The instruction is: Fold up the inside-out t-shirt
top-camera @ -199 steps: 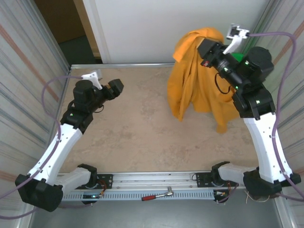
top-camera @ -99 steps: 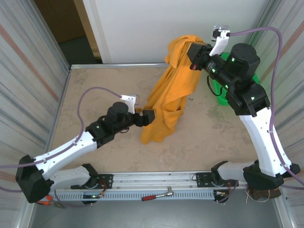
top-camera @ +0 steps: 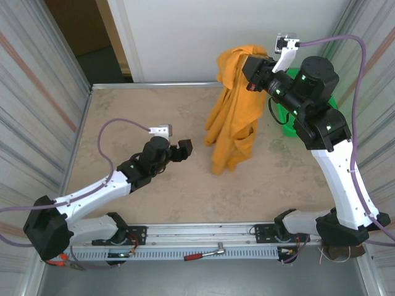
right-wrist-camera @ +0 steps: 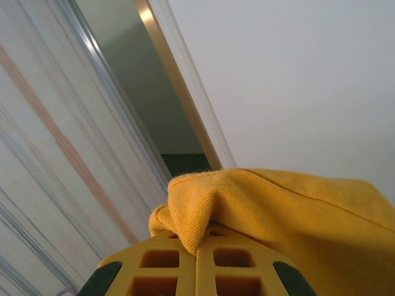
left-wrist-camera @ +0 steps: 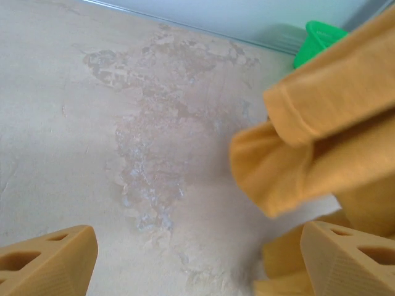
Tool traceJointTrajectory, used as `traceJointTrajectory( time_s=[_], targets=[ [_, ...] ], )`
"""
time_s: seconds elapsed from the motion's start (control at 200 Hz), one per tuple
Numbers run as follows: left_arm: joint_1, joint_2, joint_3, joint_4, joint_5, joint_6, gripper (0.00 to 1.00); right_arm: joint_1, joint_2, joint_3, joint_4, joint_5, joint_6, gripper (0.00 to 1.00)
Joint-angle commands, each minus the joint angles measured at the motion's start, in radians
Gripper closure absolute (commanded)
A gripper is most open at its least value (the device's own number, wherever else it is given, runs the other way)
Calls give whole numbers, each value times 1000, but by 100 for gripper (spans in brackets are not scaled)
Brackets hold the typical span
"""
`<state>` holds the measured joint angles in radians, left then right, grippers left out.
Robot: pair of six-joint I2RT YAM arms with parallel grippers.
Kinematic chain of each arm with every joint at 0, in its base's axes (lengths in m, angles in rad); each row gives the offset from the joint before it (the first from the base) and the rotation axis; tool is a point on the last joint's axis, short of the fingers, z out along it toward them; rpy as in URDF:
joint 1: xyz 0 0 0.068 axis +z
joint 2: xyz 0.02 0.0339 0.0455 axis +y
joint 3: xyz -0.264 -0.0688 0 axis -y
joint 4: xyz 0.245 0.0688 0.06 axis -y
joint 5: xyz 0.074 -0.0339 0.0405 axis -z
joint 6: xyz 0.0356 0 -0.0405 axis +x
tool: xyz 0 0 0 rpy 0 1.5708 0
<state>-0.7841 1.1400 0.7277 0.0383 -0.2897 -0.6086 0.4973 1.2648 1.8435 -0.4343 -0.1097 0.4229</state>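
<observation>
Right gripper [top-camera: 249, 66] tight on hanging t-shirt [top-camera: 233, 117], left gripper [top-camera: 184, 148] wide nearby, green bin [left-wrist-camera: 322, 36] behind.

Beige mottled tabletop [top-camera: 154, 111] is enclosed by ribbed side panels [top-camera: 31, 92]; white rear wall [top-camera: 203, 37] and dark doorway [top-camera: 80, 31] are noted behind.

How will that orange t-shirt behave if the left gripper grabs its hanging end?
Probably floppy: held up by the right gripper, the t-shirt hangs in loose folds. Likely light: one pinched edge holds it up. Those folds may bunch when grabbed.
</observation>
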Motion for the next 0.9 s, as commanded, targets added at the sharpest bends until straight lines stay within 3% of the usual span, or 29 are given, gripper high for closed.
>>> traceJointTrajectory(
  time_s=[0.0, 0.311, 0.531, 0.897],
  targets=[
    [-9, 14, -9, 96, 11, -18, 14, 4, -31, 1, 77, -22, 26, 100],
    [-148, 155, -4, 294, 11, -30, 14, 4, -34, -16, 90, -29, 34, 100],
    [-304, 233, -1, 371, -164, -33, 14, 4, -39, -28, 96, -31, 37, 100],
    [-389, 263, 20, 331, -364, -86, 13, 6, -42, -49, 126, -48, 64, 100]
  ],
)
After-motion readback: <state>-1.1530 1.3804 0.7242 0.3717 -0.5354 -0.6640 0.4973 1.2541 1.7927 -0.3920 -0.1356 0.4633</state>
